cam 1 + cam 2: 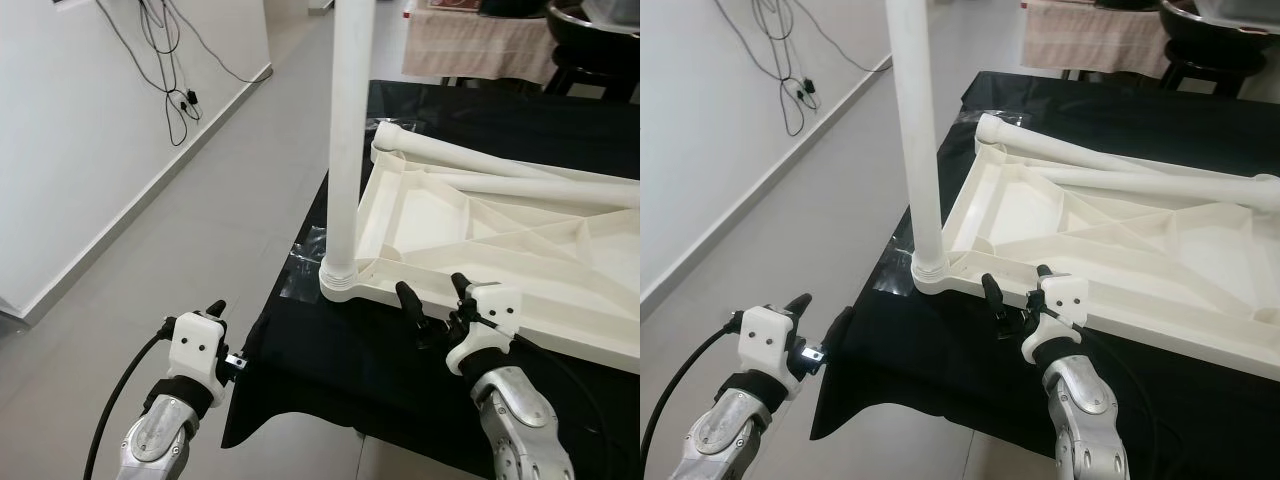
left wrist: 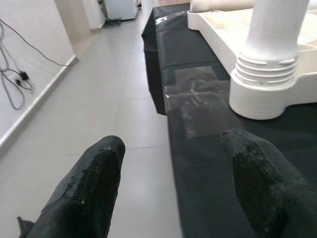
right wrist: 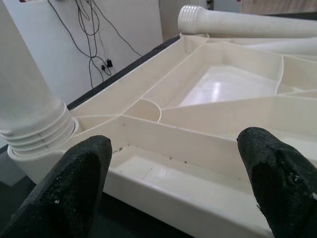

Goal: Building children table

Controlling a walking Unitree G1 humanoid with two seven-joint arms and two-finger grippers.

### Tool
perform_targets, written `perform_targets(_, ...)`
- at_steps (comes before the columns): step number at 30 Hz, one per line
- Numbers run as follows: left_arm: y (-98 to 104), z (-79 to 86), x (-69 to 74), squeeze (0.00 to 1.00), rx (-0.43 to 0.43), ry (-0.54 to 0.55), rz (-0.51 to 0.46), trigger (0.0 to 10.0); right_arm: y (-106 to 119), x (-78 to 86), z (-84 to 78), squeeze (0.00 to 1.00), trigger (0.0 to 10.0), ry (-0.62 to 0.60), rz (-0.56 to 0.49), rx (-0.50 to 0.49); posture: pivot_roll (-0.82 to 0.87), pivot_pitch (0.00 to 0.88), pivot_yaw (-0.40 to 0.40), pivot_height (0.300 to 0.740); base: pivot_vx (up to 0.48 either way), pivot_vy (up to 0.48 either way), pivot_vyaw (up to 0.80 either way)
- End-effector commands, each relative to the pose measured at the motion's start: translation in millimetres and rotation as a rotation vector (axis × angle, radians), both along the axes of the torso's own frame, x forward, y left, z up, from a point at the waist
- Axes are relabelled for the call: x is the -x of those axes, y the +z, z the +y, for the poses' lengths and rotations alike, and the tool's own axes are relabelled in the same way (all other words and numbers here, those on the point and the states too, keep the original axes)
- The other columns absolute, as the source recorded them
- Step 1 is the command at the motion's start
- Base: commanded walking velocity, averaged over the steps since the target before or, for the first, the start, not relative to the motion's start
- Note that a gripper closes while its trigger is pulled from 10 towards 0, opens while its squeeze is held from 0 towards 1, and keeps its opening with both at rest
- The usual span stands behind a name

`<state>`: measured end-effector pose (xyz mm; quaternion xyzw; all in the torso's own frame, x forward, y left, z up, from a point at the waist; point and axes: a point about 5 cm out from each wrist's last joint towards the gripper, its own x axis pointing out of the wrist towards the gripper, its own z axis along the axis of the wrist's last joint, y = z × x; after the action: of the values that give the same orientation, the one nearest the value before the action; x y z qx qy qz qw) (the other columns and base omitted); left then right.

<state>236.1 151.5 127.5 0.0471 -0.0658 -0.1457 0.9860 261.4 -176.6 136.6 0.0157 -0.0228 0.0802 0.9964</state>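
Observation:
A white plastic tabletop (image 1: 500, 240) lies upside down on a black cloth (image 1: 340, 370). One white leg (image 1: 348, 140) stands upright, screwed into the near left corner socket (image 2: 267, 89). Two loose legs (image 1: 500, 165) lie across the far side of the tabletop. My right gripper (image 1: 437, 305) is open at the tabletop's near edge, its fingers (image 3: 74, 188) spread just in front of the rim. Off the cloth's left edge, my left gripper (image 2: 178, 188) is open over the floor and points toward the leg's base.
A clear plastic film (image 1: 300, 265) lies on the cloth by the corner. Grey tiled floor (image 1: 200, 220) runs along the left beside a white wall with hanging cables (image 1: 170, 70). A beige-covered piece of furniture (image 1: 480, 45) and a dark bowl (image 1: 595, 25) stand behind.

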Motion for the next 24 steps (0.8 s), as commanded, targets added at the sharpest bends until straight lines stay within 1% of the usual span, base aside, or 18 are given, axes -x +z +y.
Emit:
perform_targets(1, -2.2, 5.7, 1.1, 0.00, -0.029, 0.039, 0.000, 10.0, -5.9, 3.9, -3.2, 0.00, 10.0, -0.026, 0.040, 0.001, 0.00, 0.117, 0.044, 0.740, 0.000, 0.000, 0.00)
perform_targets(4, -2.7, 6.9, 1.1, 0.00, -0.048, 0.057, -0.003, 10.0, -8.5, 4.8, -5.3, 0.00, 10.0, -0.039, 0.052, -0.004, 0.00, 0.107, 0.046, 0.740, 0.000, 0.000, 0.00)
perform_targets(7, -8.2, 9.3, 4.0, 0.00, -0.070, 0.094, 0.018, 10.0, -15.1, 5.0, -9.5, 0.00, 10.0, -0.068, 0.072, -0.008, 0.02, 0.088, 0.037, 0.740, 0.000, 0.000, 0.00)
perform_targets(12, -11.4, 10.1, 2.6, 0.00, -0.072, 0.107, 0.025, 10.0, -14.0, 1.2, -6.9, 0.00, 10.0, -0.062, 0.069, 0.008, 0.02, 0.071, 0.024, 0.740, 0.000, 0.000, 0.00)
perform_targets(17, -15.7, 14.1, 3.4, 0.00, -0.064, 0.142, 0.039, 10.0, -13.4, -0.7, -9.4, 0.00, 10.0, -0.082, 0.070, 0.019, 0.01, 0.062, 0.017, 0.740, 0.000, 0.000, 0.00)
perform_targets(24, -17.5, 13.4, 3.5, 0.00, -0.063, 0.153, 0.043, 10.0, -13.1, -1.9, -10.0, 0.00, 10.0, -0.081, 0.070, 0.020, 0.01, 0.060, 0.017, 0.740, 0.000, 0.000, 0.00)
